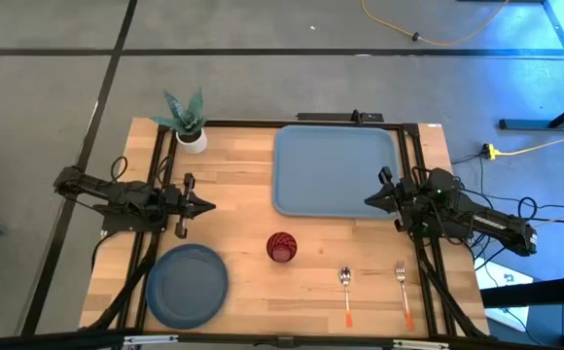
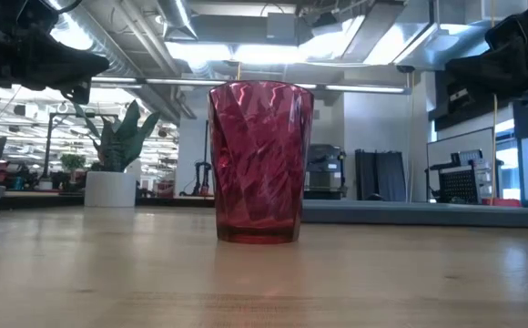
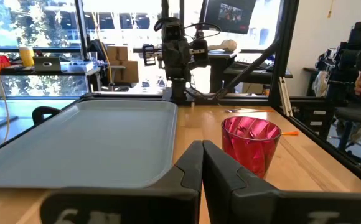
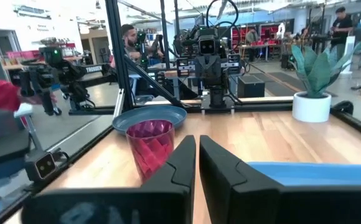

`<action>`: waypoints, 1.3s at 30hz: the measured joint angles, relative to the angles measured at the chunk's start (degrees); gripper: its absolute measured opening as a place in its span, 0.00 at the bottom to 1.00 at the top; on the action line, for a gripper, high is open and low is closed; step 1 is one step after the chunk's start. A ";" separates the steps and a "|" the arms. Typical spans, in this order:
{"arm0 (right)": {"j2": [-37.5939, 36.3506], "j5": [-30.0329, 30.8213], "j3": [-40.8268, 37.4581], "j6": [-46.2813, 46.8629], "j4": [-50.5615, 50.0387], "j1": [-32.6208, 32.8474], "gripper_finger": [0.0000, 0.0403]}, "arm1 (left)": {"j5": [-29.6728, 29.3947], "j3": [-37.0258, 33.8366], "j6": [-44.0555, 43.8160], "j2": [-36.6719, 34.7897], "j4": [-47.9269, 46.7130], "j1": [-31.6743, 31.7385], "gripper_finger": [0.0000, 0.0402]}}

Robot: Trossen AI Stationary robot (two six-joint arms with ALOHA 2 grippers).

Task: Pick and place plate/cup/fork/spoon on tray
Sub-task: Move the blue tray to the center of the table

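Since nothing yet lies on the tray (image 1: pixel 335 170), which sits at the far right part of the table (image 1: pixel 243 199) as the biggest thing there, the question is which arm starts and on what. Next in size, the plate (image 1: pixel 187 284) rests at the near left corner, just toward the near edge from the left gripper (image 1: pixel 204 205), which hangs above the wood on the left side with its fingers clenched on nothing; the tray lies well apart from the plate, across the table to the far right. Then comes the cup (image 1: pixel 281 247), upright near the middle, between the 2 arms and somewhat toward the near edge from both; in the high view it looks a little closer to the left gripper than to the right gripper (image 1: pixel 370 201), though either could likely reach it. That right gripper hovers over the tray's near right edge, its fingers nearly together and gripping nothing. Smallest are the spoon (image 1: pixel 345 290) and the fork (image 1: pixel 402 290), lying side by side near the near right edge, well apart from each other, both with long axes running from far to near, metal ends toward the tray and orange handles toward the table's near edge. They lie on the right gripper's near side, so that arm seems the nearer one for them. A potted plant (image 1: pixel 187 119) stands at the far left corner, clear of every path.
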 joint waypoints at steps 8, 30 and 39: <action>0.00 1.33 0.00 -1.99 0.04 0.01 0.06 | -3.39 -0.01 2.36 0.00 0.67 -0.02 0.00; 0.02 16.08 6.25 -4.02 -8.68 0.00 0.06 | -20.42 34.32 -3.48 27.99 -25.60 4.11 0.00; 0.02 16.04 6.43 -3.94 -9.22 0.01 0.06 | -7.86 55.73 -10.18 54.87 -42.01 20.81 0.00</action>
